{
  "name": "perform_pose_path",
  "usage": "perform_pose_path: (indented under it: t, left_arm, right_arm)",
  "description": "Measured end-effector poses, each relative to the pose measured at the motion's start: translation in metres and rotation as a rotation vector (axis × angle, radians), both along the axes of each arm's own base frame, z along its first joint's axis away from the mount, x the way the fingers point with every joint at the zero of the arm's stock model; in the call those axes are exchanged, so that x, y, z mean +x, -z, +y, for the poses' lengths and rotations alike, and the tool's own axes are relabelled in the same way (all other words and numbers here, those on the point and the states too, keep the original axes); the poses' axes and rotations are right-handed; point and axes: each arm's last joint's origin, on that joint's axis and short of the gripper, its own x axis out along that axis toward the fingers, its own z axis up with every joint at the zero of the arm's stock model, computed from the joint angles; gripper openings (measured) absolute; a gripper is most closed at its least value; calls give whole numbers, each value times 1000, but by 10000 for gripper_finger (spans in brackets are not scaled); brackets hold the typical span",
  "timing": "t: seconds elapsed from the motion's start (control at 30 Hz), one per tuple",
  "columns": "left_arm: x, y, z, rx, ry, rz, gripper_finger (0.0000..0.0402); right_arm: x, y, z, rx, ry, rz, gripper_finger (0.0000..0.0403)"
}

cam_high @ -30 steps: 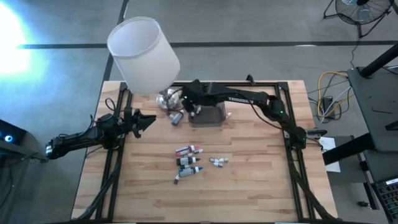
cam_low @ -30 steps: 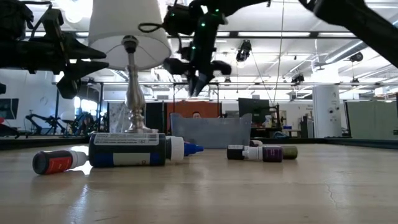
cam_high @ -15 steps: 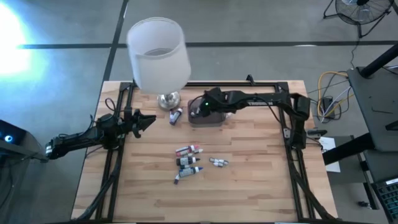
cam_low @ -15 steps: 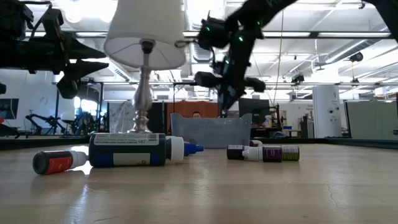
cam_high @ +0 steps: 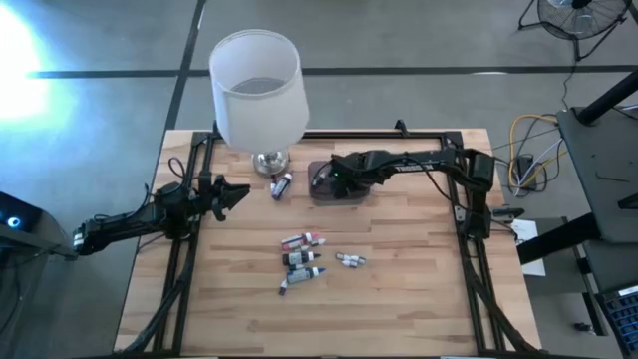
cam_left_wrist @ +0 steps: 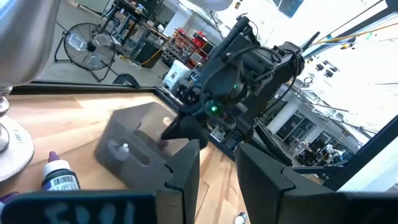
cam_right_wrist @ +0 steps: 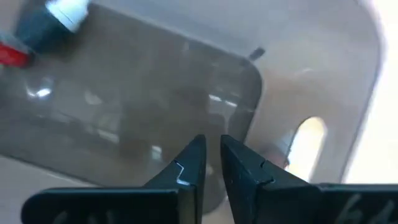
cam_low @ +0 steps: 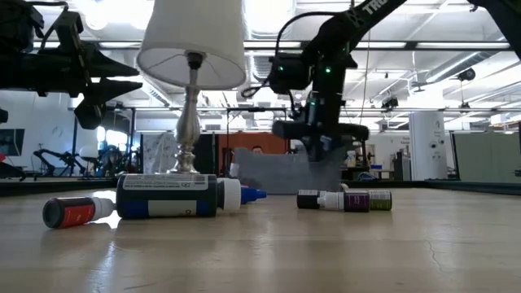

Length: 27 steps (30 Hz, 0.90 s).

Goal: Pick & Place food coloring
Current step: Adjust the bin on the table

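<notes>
On the slatted wooden table [cam_high: 399,299], a white cylindrical lamp shade [cam_high: 257,88] tops a chrome base. The right gripper [cam_high: 327,180], clenched empty, hangs over the translucent grey box [cam_high: 351,192]. Left gripper [cam_high: 239,191] waits, slightly parted. Food coloring bottles [cam_high: 301,258] lie flat mid-table, caps mostly pointing right.

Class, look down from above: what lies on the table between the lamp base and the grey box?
In the high view, two small dropper bottles lie between the lamp base and the grey box.
</notes>
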Motion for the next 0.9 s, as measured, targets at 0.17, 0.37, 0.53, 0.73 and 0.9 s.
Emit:
perform_pose_path:
  t: [0.17,0.37,0.53,0.73,0.9]
  left_arm:
    - [0,0,0,0,0,-1,85]
    - [0,0,0,0,0,0,85]
    - [0,0,0,0,0,0,85]
    - [0,0,0,0,0,0,85]
    - [0,0,0,0,0,0,85]
  right_arm:
    - [-13,-2,3,-2,26,62,43]
    - [-7,-25,2,-31,-18,-65,43]
    - [19,-43,1,-123,-464,-157,44]
    - [29,-34,-7,-181,-866,49,74]
    - [40,-27,-10,-241,-1211,193,116]
